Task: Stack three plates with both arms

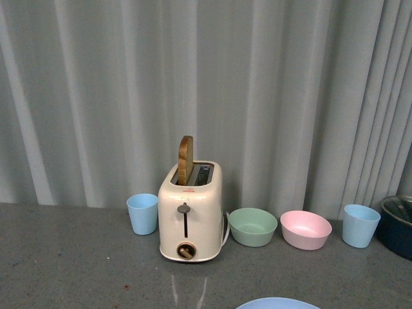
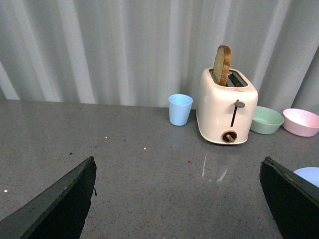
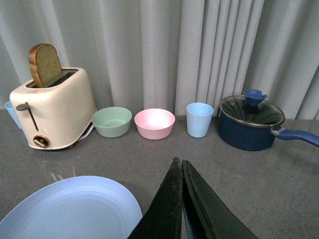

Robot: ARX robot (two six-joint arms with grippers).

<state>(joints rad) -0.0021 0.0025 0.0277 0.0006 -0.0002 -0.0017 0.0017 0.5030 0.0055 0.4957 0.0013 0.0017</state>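
Note:
The light blue plate (image 3: 70,209) lies flat on the grey table, in front of the toaster; its far rim shows at the bottom of the front view (image 1: 277,303) and a sliver at the edge of the left wrist view (image 2: 309,175). The cream and pink plates are out of view. My right gripper (image 3: 179,167) is shut and empty, just beside the blue plate. My left gripper (image 2: 177,172) is open and empty over bare table, with the plate beyond one finger (image 2: 291,196). Neither arm shows in the front view.
A cream toaster (image 1: 190,212) with a slice of toast stands mid-table. Beside it are a light blue cup (image 1: 142,214), a green bowl (image 1: 252,226), a pink bowl (image 1: 306,229), another blue cup (image 1: 360,225) and a dark blue lidded pot (image 3: 251,122). A grey curtain hangs behind.

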